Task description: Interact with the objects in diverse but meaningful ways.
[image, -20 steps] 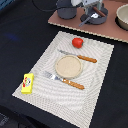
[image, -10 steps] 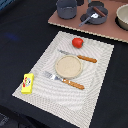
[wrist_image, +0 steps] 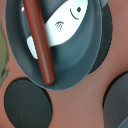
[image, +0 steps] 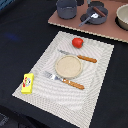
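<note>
The wrist view looks straight down into a grey saucepan (wrist_image: 75,60) holding a flat white fish (wrist_image: 62,22) with a brown sausage (wrist_image: 40,42) lying across it. The gripper is not visible in either view; its opening cannot be told. In the exterior view, the tomato (image: 77,42) rests on the placemat (image: 95,90) beside the plate (image: 68,66), and the yellow box (image: 28,83) sits at the mat's corner.

Dark table (image: 20,45) carries a striped placemat (image: 100,75) and, apparently, a brown board (image: 107,34)
</note>
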